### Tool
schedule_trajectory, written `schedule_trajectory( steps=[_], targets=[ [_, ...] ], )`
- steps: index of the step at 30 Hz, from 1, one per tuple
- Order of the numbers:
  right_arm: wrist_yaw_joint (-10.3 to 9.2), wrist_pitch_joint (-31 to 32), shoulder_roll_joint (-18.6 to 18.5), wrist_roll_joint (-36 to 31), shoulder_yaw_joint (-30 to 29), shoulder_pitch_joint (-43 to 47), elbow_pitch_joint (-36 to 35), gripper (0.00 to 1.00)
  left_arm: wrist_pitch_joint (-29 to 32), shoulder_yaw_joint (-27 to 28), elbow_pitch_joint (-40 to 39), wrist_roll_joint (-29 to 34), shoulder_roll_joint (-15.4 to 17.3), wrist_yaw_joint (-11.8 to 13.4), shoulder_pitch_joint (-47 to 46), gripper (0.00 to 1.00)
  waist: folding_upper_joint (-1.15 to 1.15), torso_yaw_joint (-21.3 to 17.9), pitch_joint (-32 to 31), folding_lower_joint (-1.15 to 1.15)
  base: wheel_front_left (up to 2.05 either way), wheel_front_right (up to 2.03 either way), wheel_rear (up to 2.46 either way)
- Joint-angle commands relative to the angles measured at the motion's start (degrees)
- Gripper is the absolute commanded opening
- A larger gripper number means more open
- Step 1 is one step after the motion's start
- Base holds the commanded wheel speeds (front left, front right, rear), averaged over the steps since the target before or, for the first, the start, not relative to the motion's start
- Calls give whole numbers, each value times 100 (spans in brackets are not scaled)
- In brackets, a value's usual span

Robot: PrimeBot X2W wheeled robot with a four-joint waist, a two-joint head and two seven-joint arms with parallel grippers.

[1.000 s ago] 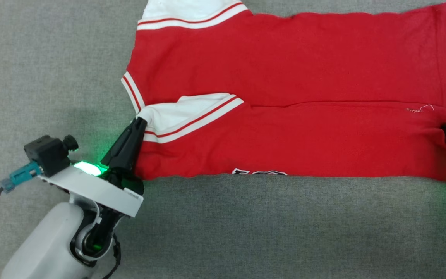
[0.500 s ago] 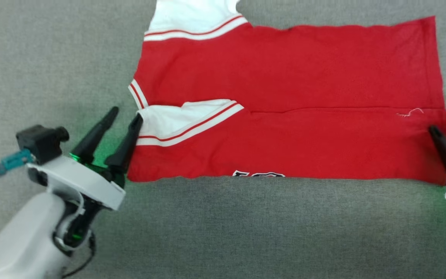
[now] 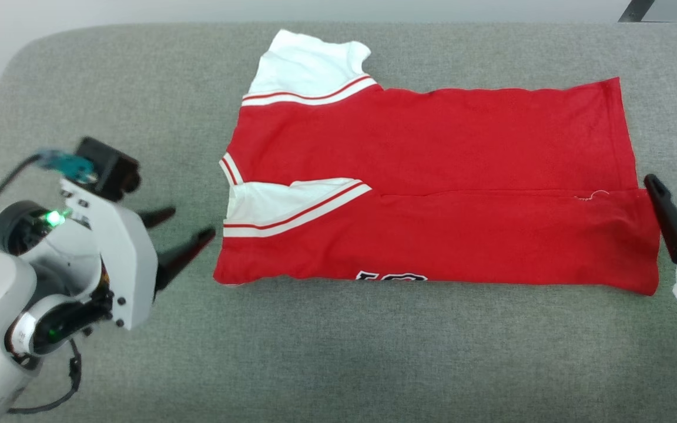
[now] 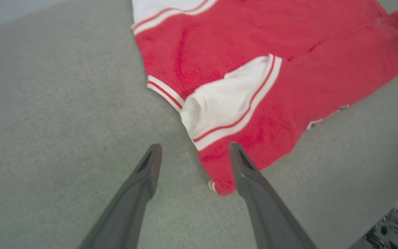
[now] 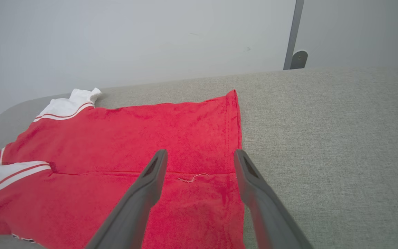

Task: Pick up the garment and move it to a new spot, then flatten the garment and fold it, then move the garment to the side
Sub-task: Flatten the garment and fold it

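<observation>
Red sleeveless sports jersey (image 3: 432, 147) with white side panels and striped trim lies flat across the middle of the grey fabric-covered tabletop (image 3: 374, 352). Its near long edge is folded up over the body. A white striped armhole panel sits on top at the left end, and black-outlined lettering peeks out along the near fold. A loose white thread (image 3: 591, 194) shows at the hem end. Left claw (image 3: 191, 222) spread, empty, tips just beside the jersey's left near corner. Right claw (image 3: 673, 181) spread, empty, at the hem end; raised clear of the cloth.
</observation>
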Motion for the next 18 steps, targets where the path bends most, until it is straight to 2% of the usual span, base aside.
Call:
schedule_trajectory(
  steps=[1, 3, 7, 10, 18],
  targets=[
    [-7, -25, 37, 33, 54, 18, -32, 100, 442, -145, -83, -26, 96, 14, -136, 100, 0, -34, 32, 0, 0, 0, 0],
    [-7, -30, 35, 36, 99, -5, -55, 100, 942, -249, -96, -242, 75, 66, -240, 100, 0, -79, 100, 0, 0, 0, 0],
    [-8, -51, 18, 62, 140, -60, -58, 100, 1325, -248, 25, -553, -28, 101, -379, 100, 0, -168, 220, 0, 0, 0, 0],
    [-7, -74, 22, 88, 171, -107, -44, 100, 1438, -213, 265, -768, -154, 133, -404, 100, 0, -280, 349, 0, 0, 0, 0],
    [-7, -149, 39, 104, 121, -88, -30, 100, 1507, -295, 712, -1012, -296, -26, -220, 100, 0, -494, 549, 0, 0, 0, 0]
  ],
)
